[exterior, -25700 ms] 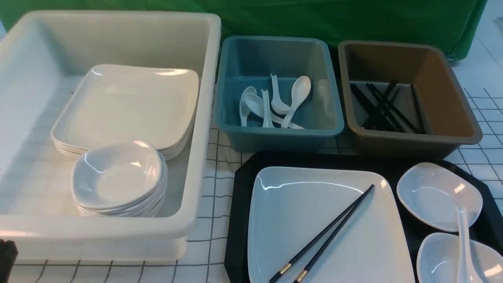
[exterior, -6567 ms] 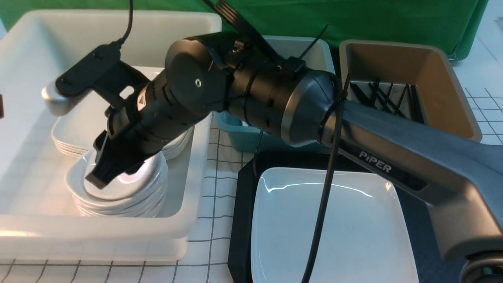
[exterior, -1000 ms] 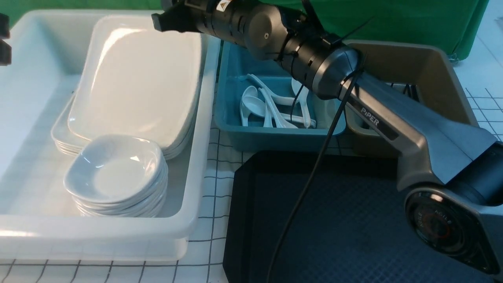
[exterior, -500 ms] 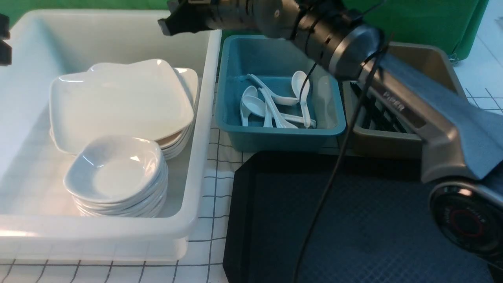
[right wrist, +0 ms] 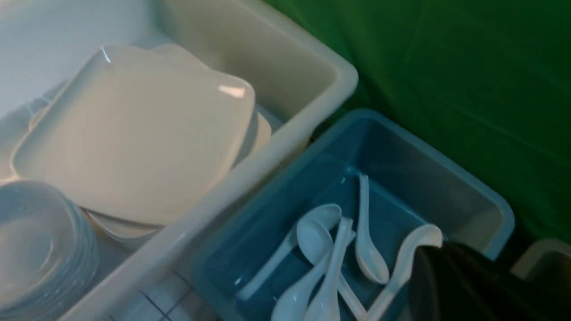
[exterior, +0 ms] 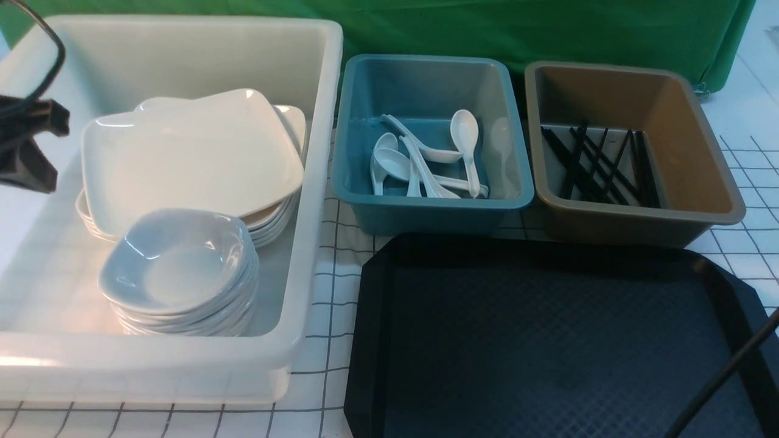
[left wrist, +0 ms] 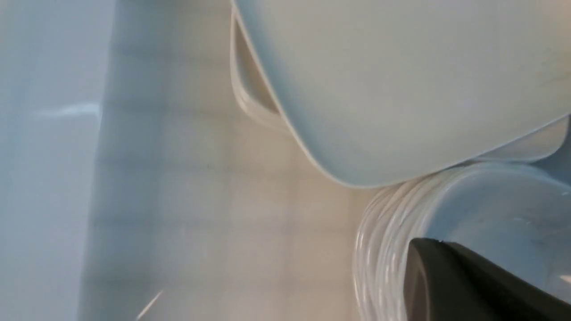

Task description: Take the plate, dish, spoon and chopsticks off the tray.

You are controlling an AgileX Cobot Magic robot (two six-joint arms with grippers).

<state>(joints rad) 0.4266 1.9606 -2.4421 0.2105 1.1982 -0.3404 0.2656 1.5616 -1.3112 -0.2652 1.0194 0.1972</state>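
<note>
The black tray (exterior: 548, 340) lies bare at the front right. A large white plate (exterior: 188, 158) (right wrist: 134, 133) (left wrist: 401, 89) rests askew on top of the plate stack in the white tub (exterior: 316, 182). In front of it stands a stack of small dishes (exterior: 176, 267) (left wrist: 490, 209). Several white spoons (exterior: 426, 161) (right wrist: 330, 254) lie in the blue tub (exterior: 517, 201), and black chopsticks (exterior: 599, 164) in the brown tub (exterior: 724, 213). My left gripper (exterior: 27, 146) (left wrist: 428, 267) hangs shut and empty at the white tub's left side, close above the dishes. My right gripper (right wrist: 428, 263) is shut and empty, out of the front view.
The blue and brown tubs stand behind the tray, and the white tub to its left, on a white checked cloth (exterior: 341, 267). A green backdrop (exterior: 548, 30) closes the far side. A black cable (exterior: 724, 377) crosses the tray's front right corner.
The right arm has pulled back out of the front view and its jaws have closed. The plate it held tilted over the white tub now lies on the stack. The left gripper has come into view.
</note>
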